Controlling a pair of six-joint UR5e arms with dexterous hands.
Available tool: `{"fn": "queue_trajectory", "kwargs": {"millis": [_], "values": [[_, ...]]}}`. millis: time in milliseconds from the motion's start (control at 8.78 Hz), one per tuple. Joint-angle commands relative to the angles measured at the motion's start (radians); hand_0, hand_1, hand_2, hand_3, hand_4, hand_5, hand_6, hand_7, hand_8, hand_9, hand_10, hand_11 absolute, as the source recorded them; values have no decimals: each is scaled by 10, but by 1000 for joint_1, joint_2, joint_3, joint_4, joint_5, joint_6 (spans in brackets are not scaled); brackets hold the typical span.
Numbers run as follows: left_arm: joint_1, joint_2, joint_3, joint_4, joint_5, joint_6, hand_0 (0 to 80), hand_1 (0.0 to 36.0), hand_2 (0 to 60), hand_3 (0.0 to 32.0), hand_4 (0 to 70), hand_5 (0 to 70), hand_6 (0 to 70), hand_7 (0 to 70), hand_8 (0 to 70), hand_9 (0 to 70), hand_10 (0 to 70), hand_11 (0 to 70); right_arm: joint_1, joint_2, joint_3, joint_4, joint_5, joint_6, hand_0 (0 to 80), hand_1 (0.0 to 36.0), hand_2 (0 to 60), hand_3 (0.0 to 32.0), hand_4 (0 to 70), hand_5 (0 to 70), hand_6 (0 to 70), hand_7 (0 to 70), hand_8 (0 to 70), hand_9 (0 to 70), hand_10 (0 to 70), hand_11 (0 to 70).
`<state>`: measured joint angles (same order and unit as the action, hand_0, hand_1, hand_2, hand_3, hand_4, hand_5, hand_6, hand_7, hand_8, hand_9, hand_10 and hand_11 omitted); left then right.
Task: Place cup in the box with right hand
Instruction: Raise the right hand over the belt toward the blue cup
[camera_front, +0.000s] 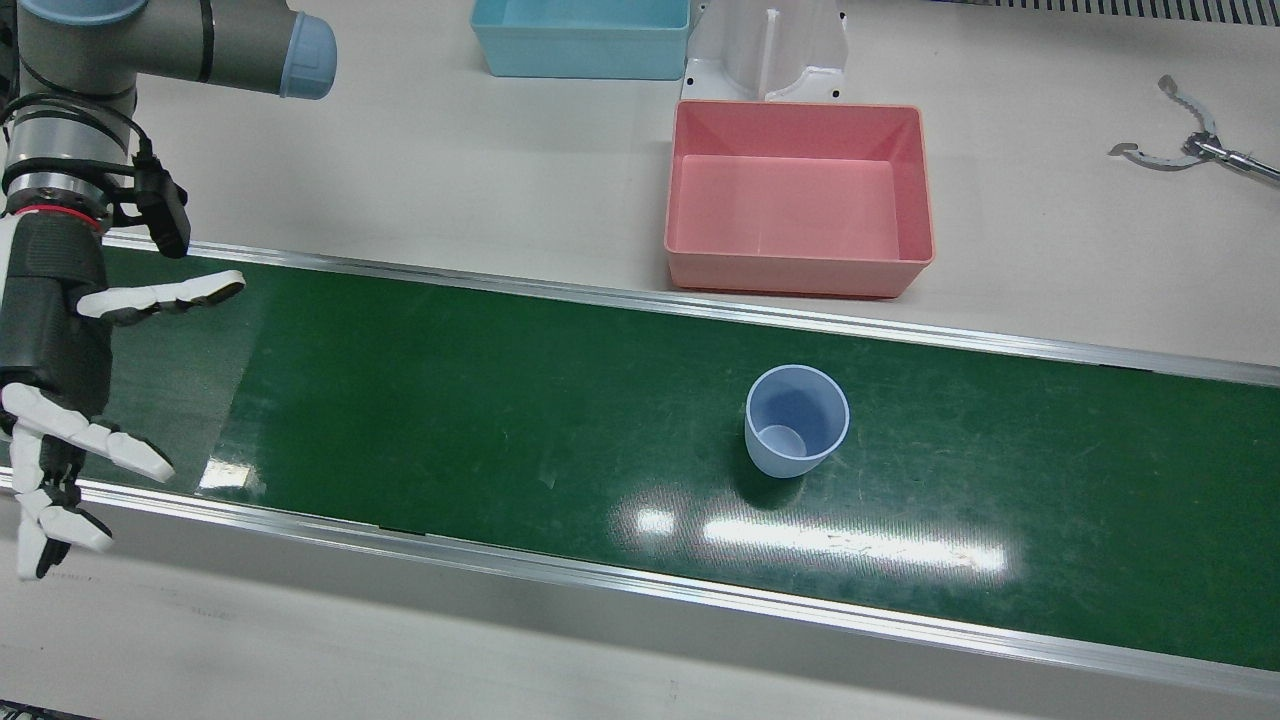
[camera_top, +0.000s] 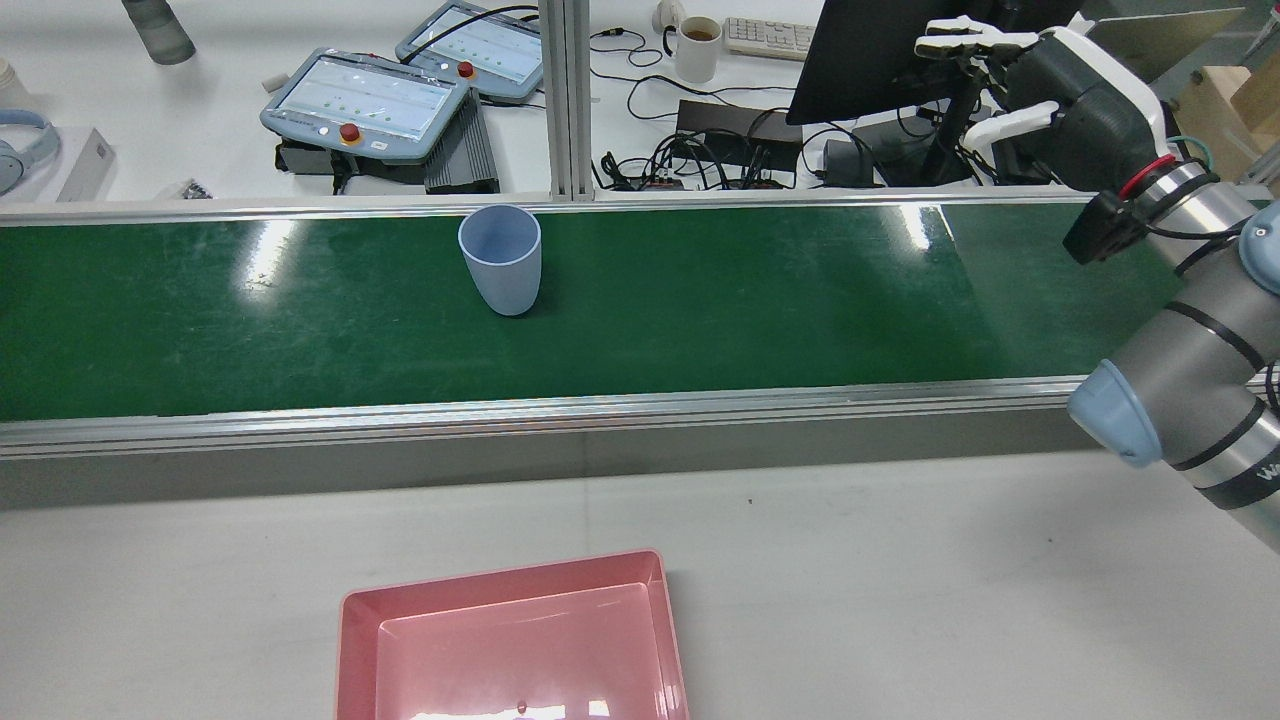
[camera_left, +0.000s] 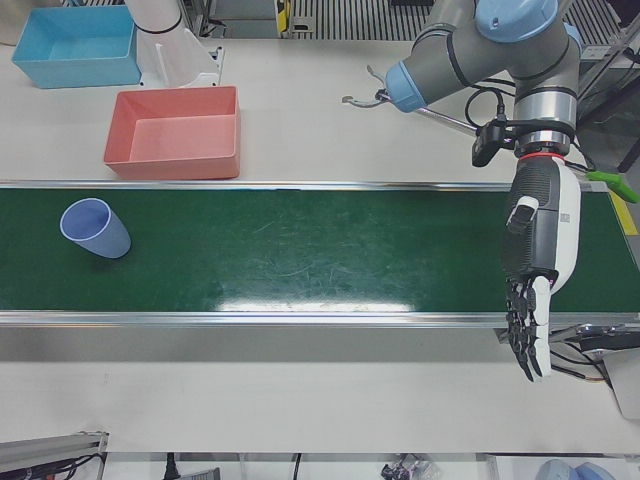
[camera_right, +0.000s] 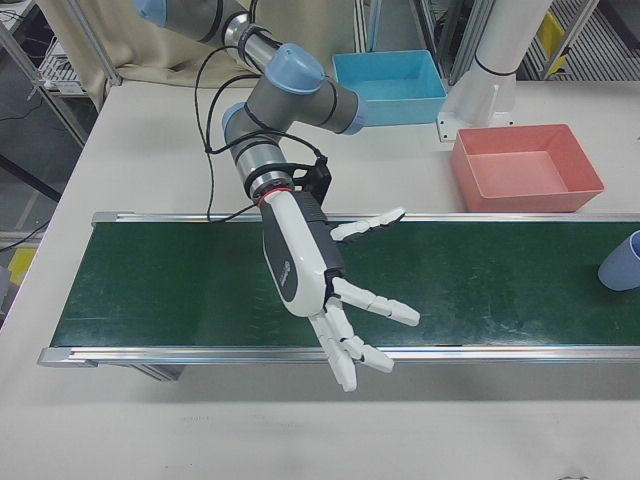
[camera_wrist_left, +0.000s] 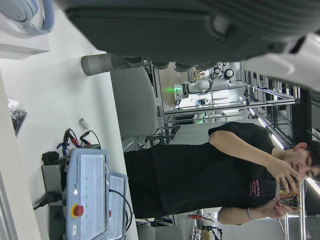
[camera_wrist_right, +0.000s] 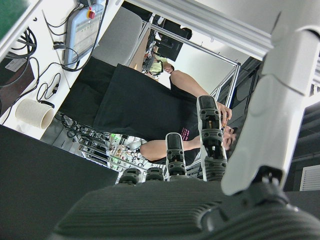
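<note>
My right hand (camera_front: 60, 390) hangs over one end of the green belt (camera_front: 500, 400), fingers (camera_right: 375, 302) spread wide and holding nothing. The cup (camera_front: 796, 420) stands upright on the belt, mouth up, well apart from this hand, further along the belt toward the side of my left arm. In the front view it is far to the right of the hand; in the rear view it is far to the left of it. So the move I need is mostly a long travel along the belt's length, not across it.

The pink box (camera_front: 800, 195) sits on the table just beyond the belt's edge, on my side, and the cup is almost in front of it. After the grasp, the carry should be short, I think.

My left hand (camera_left: 535, 275) hangs at the opposite end of the belt, fingers pointing down and together, empty. It also is well apart from the cup, and I cannot tell which hand is nearer. The task asks the right one anyway.
</note>
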<state>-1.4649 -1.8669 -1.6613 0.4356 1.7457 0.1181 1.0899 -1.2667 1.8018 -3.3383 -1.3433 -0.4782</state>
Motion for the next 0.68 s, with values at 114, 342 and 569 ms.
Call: {"fn": "queue_trajectory", "kwargs": {"millis": [114, 342, 569], "values": [[0, 0, 0, 0, 0, 0, 0, 0, 0, 0, 0, 0, 0, 0, 0, 0, 0, 0, -176, 0, 21, 10, 254, -99, 548, 134, 0, 158, 177, 52, 4, 74, 0, 1, 7, 30], [0, 0, 0, 0, 0, 0, 0, 0, 0, 0, 0, 0, 0, 0, 0, 0, 0, 0, -170, -28, 135, -165, 280, 28, 537, 127, 0, 162, 177, 51, 1, 56, 0, 0, 19, 46], [1, 0, 0, 0, 0, 0, 0, 0, 0, 0, 0, 0, 0, 0, 0, 0, 0, 0, -168, -55, 192, -352, 283, 98, 571, 159, 0, 192, 210, 54, 8, 121, 0, 10, 3, 25]]}}
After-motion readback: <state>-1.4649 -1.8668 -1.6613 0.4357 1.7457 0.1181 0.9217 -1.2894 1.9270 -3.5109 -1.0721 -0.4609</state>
